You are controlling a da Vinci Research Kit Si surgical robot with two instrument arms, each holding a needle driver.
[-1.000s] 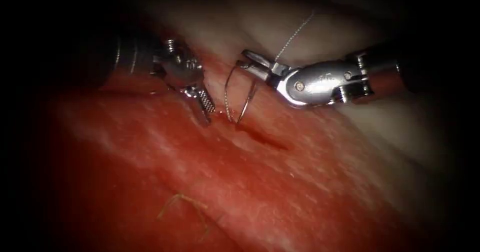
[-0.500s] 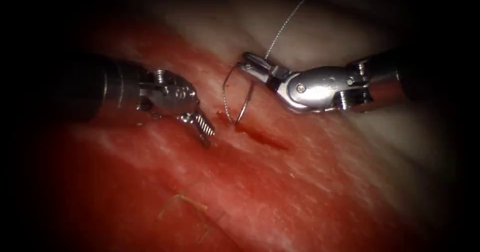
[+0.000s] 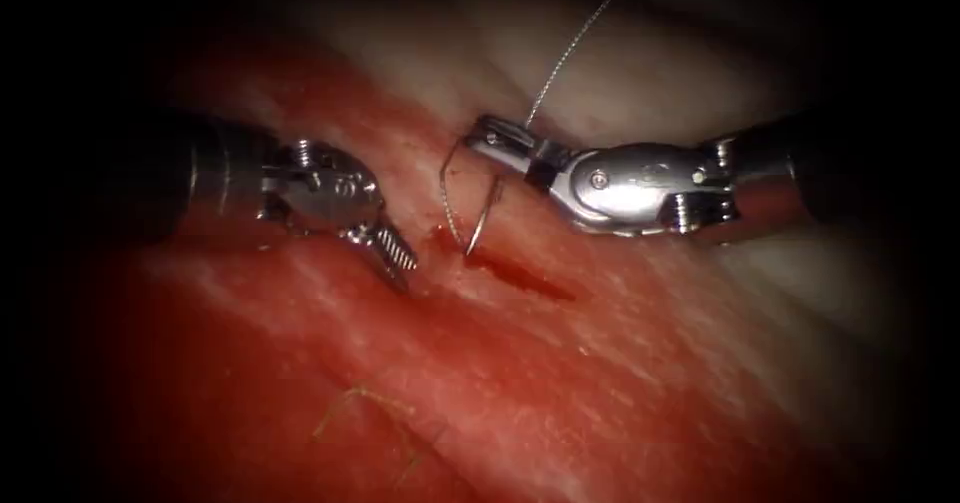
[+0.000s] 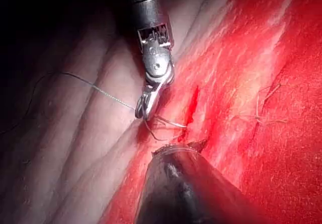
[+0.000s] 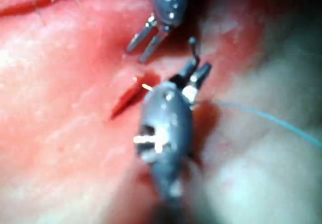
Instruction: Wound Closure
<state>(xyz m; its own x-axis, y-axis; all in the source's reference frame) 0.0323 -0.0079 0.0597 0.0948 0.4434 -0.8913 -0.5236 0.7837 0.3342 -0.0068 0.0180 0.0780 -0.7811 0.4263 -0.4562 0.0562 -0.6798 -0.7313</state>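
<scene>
My right tool (image 3: 485, 135) is shut on the thread near the curved needle (image 3: 447, 198). The needle's curve hangs down to the tissue (image 3: 600, 383) at the upper-left end of the cut (image 3: 525, 278). I cannot tell whether it has entered. Thread (image 3: 570, 48) runs up and away from the right jaws. My left tool (image 3: 398, 260) is open and holds nothing, with its jaws down on the tissue just left of the cut. The right wrist view has the left tool (image 5: 146, 40) with both jaws spread beside the cut (image 5: 128, 98). The left wrist view has the right tool (image 4: 142, 112) holding the thread (image 4: 150, 132).
A loose yellowish piece of thread (image 3: 365, 408) lies on the red tissue in front of the cut, also seen as old thread (image 4: 259, 113). Pale skin folds (image 3: 560, 23) rise behind the right tool. Red fluid wets the tissue around the cut.
The left tool has dropped and drawn back to the left, its jaws now low on the tissue. The right tool has shifted slightly left and down with the needle.
</scene>
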